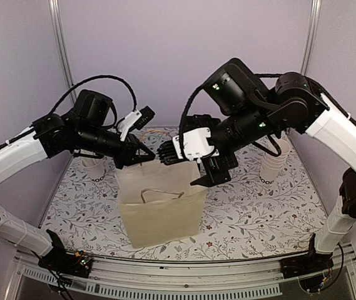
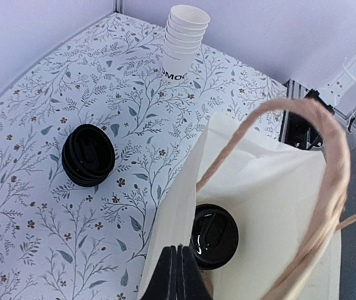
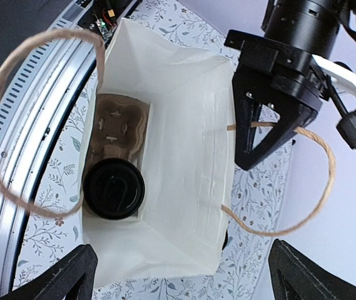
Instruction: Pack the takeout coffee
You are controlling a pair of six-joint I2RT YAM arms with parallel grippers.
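The takeout coffee stands inside the white paper bag, with only its black lid showing. It sits in a brown cardboard carrier on the bag's floor. My left gripper is shut just outside the bag's rim, beside a twine handle. In the top external view it sits at the bag's back left edge. My right gripper hovers open above the bag's mouth, fingers spread wide with nothing between them; from above it hangs over the bag's back right.
A stack of black lids lies on the floral tablecloth behind the bag. A stack of lidless white cups stands at the back right. Another white cup stands behind my left arm. Purple walls close in the back and sides.
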